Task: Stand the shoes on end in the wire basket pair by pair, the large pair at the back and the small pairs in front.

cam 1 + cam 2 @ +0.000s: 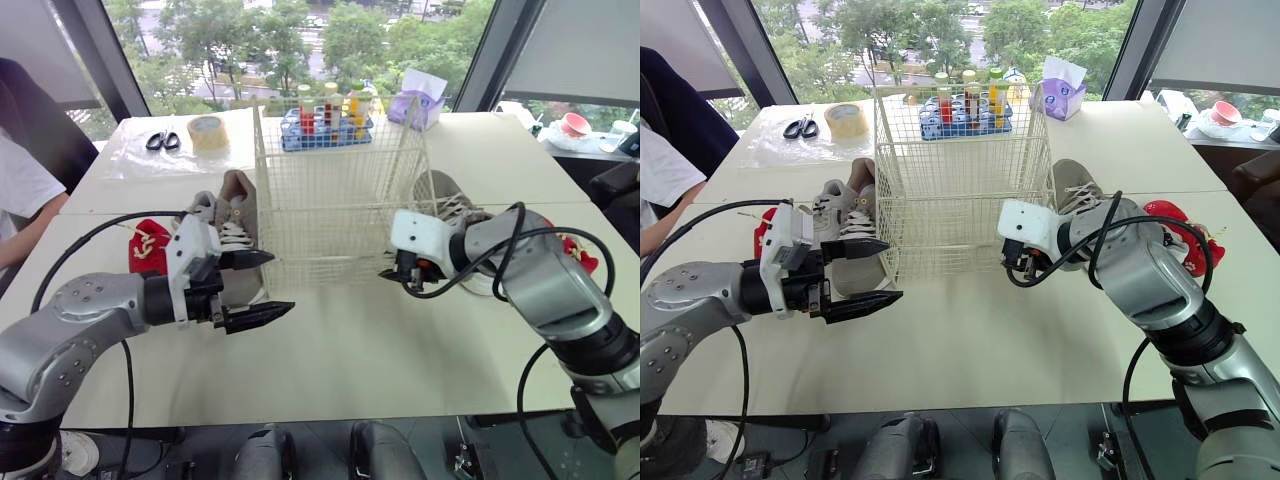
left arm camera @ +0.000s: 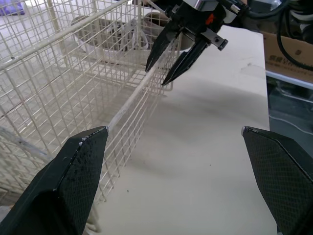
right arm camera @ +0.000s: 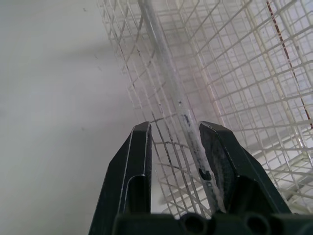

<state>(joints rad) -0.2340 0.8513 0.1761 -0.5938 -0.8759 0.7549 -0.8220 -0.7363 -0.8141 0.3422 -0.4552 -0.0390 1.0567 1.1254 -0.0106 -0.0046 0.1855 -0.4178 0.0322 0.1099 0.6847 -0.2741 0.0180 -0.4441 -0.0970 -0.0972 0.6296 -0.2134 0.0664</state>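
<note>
Finds the wire basket (image 1: 335, 190) mid-table: tall, cream, open-meshed, empty. Brackets it from both front corners, probably to steady or square it before loading. Spreads the left gripper (image 1: 282, 281) wide at the basket's 7 o'clock, holding nothing. Straddles a thick front wire at 5 o'clock with the right gripper (image 3: 174, 126), fingers narrowly parted, clamped on it. Leaves grey sneakers (image 1: 232, 225) at 9 o'clock, another grey sneaker (image 1: 445, 195) at 3, and small red shoes (image 1: 148, 245) further out.
</note>
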